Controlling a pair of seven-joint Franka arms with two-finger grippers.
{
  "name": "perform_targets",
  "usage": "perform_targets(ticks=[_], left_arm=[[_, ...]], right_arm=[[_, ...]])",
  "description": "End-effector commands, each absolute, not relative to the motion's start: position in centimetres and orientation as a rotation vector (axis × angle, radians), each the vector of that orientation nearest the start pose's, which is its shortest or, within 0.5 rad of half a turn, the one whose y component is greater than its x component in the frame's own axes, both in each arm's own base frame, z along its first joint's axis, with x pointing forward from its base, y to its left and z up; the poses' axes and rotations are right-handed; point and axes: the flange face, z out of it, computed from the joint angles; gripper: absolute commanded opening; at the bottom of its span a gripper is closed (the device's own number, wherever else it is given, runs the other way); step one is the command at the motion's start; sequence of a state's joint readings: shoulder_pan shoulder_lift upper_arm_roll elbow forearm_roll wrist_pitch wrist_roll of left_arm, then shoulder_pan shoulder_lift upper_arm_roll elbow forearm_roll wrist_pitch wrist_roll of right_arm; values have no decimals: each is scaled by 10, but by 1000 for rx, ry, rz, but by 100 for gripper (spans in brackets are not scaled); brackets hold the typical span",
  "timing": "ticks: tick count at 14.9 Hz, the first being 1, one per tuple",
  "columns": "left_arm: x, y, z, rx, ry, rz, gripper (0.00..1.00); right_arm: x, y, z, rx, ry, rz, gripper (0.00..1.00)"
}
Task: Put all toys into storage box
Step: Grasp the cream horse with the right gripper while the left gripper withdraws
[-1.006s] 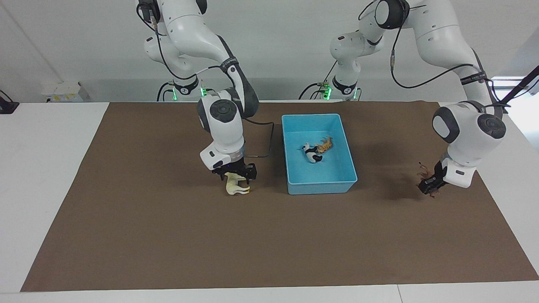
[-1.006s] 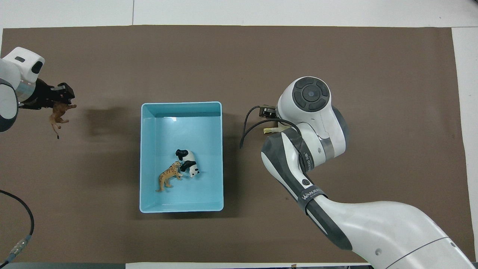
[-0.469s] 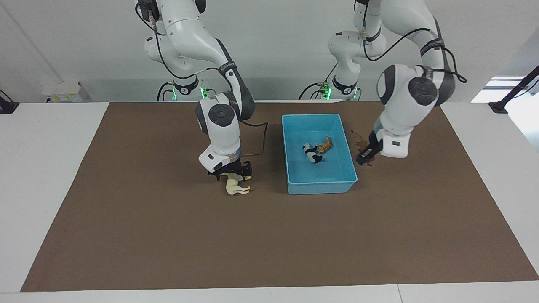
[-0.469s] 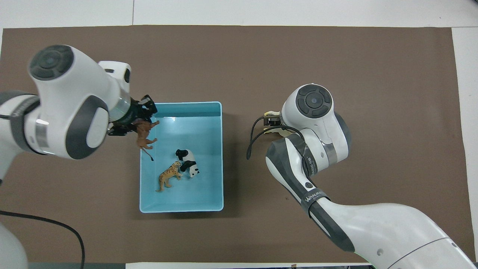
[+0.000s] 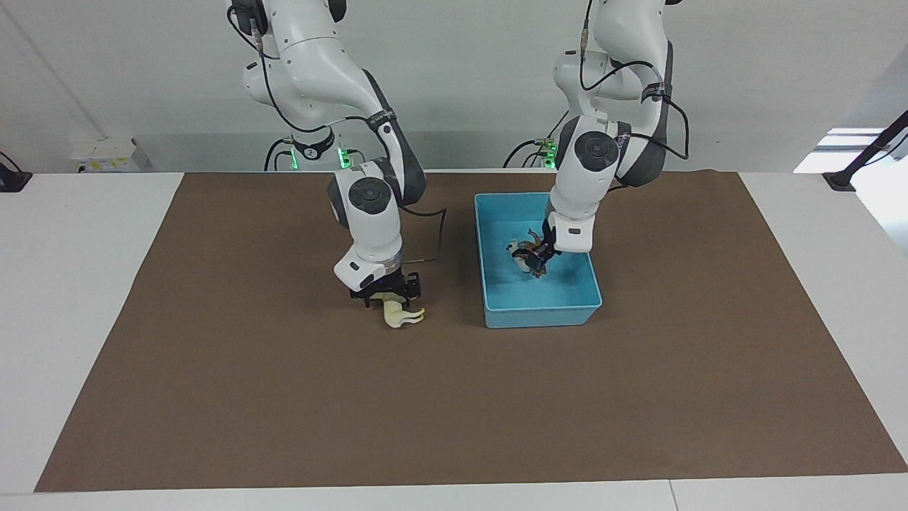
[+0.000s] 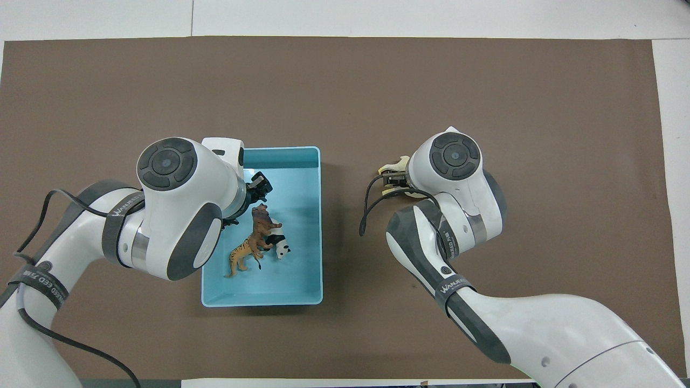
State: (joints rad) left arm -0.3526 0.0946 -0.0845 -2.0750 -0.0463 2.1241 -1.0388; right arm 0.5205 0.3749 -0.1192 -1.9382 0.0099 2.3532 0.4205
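The light blue storage box stands mid-table on the brown mat. In it the orange tiger and the panda lie together. The brown lion rests across them. My left gripper hangs over the box just above the lion, open, and in the facing view it hides most of these toys. Beside the box, toward the right arm's end, my right gripper is open around the cream-white horse. The horse is tipped, on the mat; its legs show from overhead.
The brown mat covers most of the white table. A black cable loops off the right arm's wrist toward the box. A small white device sits at the table's corner by the wall, near the right arm's end.
My left arm swung in from the mat's end over the box, and the lion now lies on the other toys. My right gripper came down around the horse.
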Motion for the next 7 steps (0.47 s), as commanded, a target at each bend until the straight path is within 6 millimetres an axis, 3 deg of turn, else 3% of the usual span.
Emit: perform_targets(ticks=[1, 2, 7], left_arm=[[505, -219, 422, -2991, -983, 117, 100], [515, -203, 441, -3008, -952, 111, 100], [541, -116, 509, -3081, -662, 143, 100]], right_arm=[[568, 241, 300, -3157, -18, -110, 19], [568, 241, 300, -3157, -18, -110, 0], [574, 249, 315, -3165, -30, -103, 0]])
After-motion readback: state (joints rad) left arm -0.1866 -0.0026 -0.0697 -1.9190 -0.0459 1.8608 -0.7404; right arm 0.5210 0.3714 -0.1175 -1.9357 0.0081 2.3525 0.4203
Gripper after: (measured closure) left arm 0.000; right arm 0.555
